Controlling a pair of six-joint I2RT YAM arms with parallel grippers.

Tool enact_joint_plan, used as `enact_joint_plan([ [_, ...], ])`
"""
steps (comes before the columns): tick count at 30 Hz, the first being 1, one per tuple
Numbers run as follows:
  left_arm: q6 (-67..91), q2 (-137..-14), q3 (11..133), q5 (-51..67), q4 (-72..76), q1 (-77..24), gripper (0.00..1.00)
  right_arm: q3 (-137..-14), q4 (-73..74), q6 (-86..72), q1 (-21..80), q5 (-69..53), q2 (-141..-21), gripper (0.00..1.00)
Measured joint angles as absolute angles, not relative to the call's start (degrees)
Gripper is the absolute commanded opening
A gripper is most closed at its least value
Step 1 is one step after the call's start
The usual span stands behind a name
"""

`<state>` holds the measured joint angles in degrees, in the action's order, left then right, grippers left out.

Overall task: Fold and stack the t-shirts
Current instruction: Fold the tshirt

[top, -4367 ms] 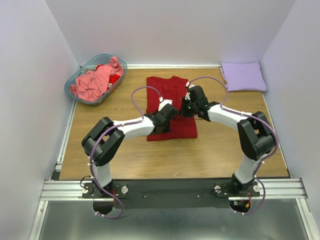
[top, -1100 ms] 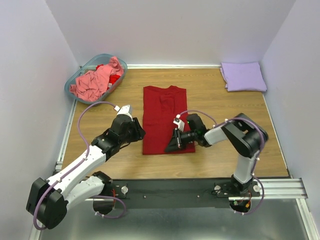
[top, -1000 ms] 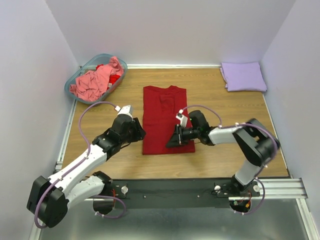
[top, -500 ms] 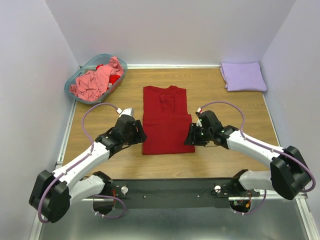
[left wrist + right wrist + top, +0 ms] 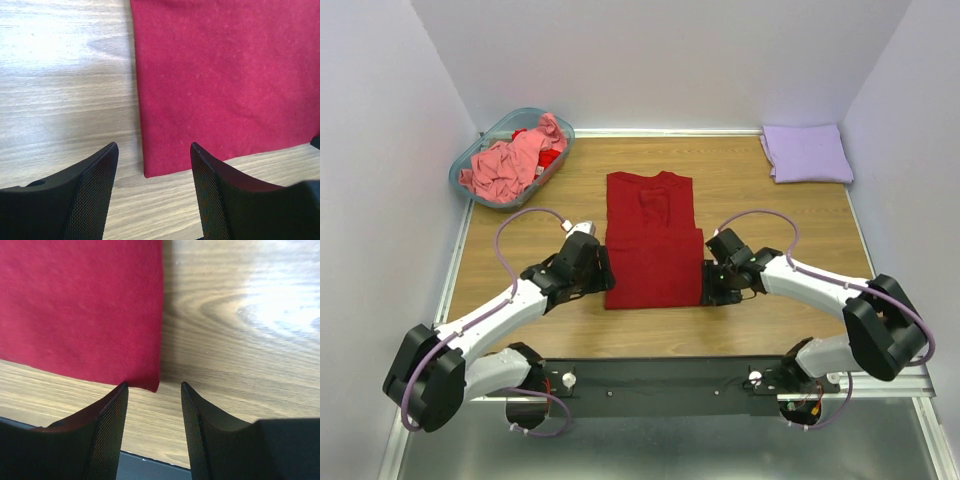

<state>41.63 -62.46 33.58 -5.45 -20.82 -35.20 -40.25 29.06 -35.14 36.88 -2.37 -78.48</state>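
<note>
A dark red t-shirt (image 5: pixel 652 240) lies flat in a long folded strip at the table's middle, collar at the far end. My left gripper (image 5: pixel 600 272) is open and empty at its near left corner, which shows between the jaws in the left wrist view (image 5: pixel 150 167). My right gripper (image 5: pixel 708 283) is open and empty at the near right corner, seen in the right wrist view (image 5: pixel 150 385). A folded lavender t-shirt (image 5: pixel 807 153) lies at the far right. A salmon-pink t-shirt (image 5: pixel 505 160) lies crumpled in the basket.
A translucent teal plastic basket (image 5: pixel 480 137) stands at the far left corner, with a bit of bright red cloth (image 5: pixel 550 157) beside the pink shirt. White walls close three sides. A metal rail (image 5: pixel 660 375) runs along the near edge.
Both arms have left the shirt's middle and moved to its near corners. The right gripper swung from lying over the shirt out to its right edge. The shirt lies straighter.
</note>
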Motion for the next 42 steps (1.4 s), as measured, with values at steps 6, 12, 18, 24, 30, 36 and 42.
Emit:
enact_joint_plan([
  [6,41.6,-64.0,34.4,-5.8,-21.1,-36.5,0.68,-41.3,29.8,-35.5,39.2,-0.7,-80.8,0.5],
  [12,41.5,-65.0,35.2,-6.6,-21.7,-38.0,0.68,-42.5,30.0,-36.1,41.0,1.1,-82.5,0.48],
  [18,41.5,-65.1,35.4,-7.7,-23.0,-39.0,0.68,-42.9,30.1,-36.9,41.6,2.4,-83.0,0.47],
  [24,41.5,-65.4,35.9,-8.3,-23.3,-39.2,0.68,-43.9,31.1,-37.1,41.9,2.8,-83.7,0.47],
  [30,41.4,-65.9,36.0,-8.4,-23.4,-39.6,0.67,-45.6,33.5,-37.1,42.0,3.6,-83.4,0.47],
  [36,41.4,-66.4,36.0,-8.4,-23.4,-39.7,0.68,-46.7,34.1,-37.1,42.1,4.1,-83.2,0.47],
  [42,41.4,-66.5,36.0,-8.4,-23.5,-39.9,0.68,-46.7,34.2,-37.2,42.4,5.3,-85.3,0.47],
])
